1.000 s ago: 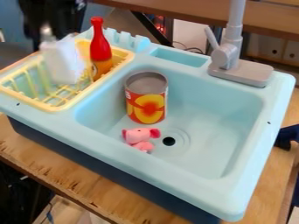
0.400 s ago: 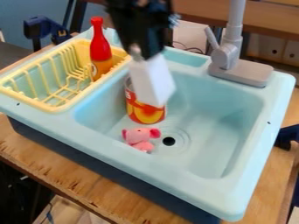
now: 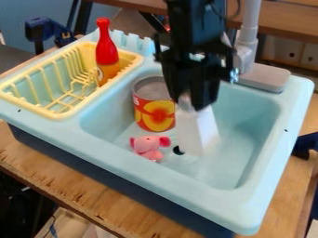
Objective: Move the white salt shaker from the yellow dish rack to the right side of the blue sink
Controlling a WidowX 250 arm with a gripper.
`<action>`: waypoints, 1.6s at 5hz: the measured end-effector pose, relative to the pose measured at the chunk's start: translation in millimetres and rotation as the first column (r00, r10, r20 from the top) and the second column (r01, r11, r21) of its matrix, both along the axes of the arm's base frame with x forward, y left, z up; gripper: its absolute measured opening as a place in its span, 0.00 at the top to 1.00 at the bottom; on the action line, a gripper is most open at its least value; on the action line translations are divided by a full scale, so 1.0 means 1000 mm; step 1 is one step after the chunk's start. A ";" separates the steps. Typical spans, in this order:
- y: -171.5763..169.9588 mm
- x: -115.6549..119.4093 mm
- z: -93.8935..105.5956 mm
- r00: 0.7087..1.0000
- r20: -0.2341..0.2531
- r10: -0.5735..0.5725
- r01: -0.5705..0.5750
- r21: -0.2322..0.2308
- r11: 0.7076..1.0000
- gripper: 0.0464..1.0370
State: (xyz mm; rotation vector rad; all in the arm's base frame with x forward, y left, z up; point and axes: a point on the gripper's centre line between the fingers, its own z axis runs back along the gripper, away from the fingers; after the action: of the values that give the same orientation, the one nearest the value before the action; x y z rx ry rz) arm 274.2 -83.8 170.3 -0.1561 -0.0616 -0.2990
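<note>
Table [image 3: 62,183] under the sink [image 3: 248,217]; over its basin [image 3: 248,116] the gripper [image 3: 194,103] pinches the white bottle [image 3: 197,132], can [image 3: 154,114] at ten o'clock, toy [image 3: 148,148] at eight. Looks like the setting-down step, next wanting a gentle lowering clear of both, then release

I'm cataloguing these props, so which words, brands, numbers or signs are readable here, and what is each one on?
No text can be read.
Can: a small white marking at the label's left edge, too small to read.
Red and orange bottle in the yellow rack: part of a label shows, no legible words.
White container held by the gripper: no lettering can be made out.
</note>
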 end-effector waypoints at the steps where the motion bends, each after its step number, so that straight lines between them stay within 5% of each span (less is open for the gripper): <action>1: -0.012 0.002 -0.018 0.999 -0.046 -0.014 0.015 0.017 1.000 0.54; 3: -0.033 -0.009 -0.026 0.997 -0.073 -0.039 0.043 0.047 0.998 0.54; 4: -0.037 -0.009 -0.031 0.994 -0.101 -0.037 0.044 0.060 0.997 0.46; 5: -0.037 -0.011 -0.040 0.989 -0.140 -0.037 0.048 0.074 0.996 0.14; 6: -0.036 -0.012 -0.039 0.989 -0.147 -0.022 0.035 0.087 0.996 0.03; 8: -0.034 -0.021 -0.002 1.000 -0.031 -0.003 0.004 0.029 1.000 0.03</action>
State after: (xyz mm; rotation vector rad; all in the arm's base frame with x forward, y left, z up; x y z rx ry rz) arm 253.2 -117.6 168.4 -0.1322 -0.0261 -0.3003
